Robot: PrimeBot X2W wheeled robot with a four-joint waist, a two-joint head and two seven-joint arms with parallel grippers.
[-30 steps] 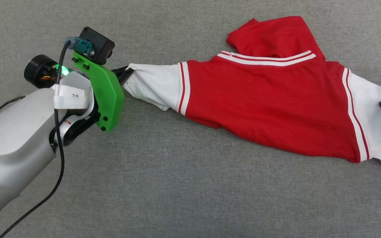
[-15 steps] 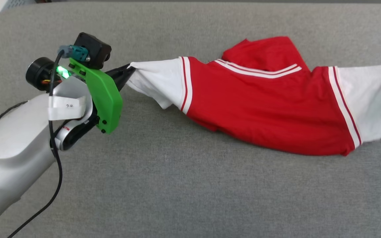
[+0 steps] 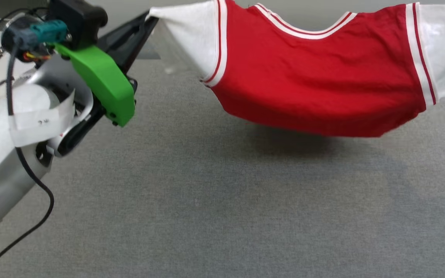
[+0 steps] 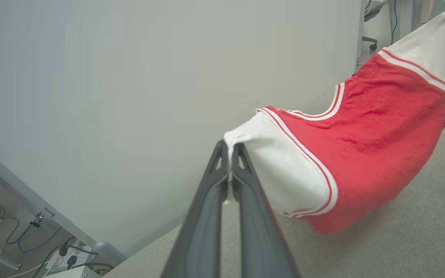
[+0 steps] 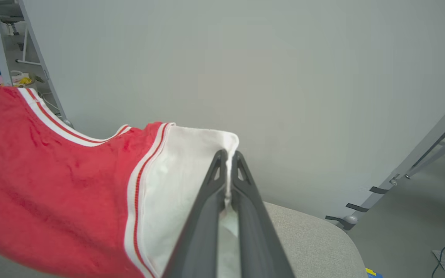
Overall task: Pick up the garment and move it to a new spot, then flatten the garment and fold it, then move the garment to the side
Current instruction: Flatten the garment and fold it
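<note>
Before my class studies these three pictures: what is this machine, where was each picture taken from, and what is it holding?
It is a robot with two arms, each ending in a two-fingered gripper. One picture looks down from its head; the others look along each gripper from its wrist. The left gripper is shut on one white sleeve of the garment, a red jersey; the right gripper is shut on the other sleeve. The jersey hangs stretched between them, sagging above the grey padded surface.
</note>
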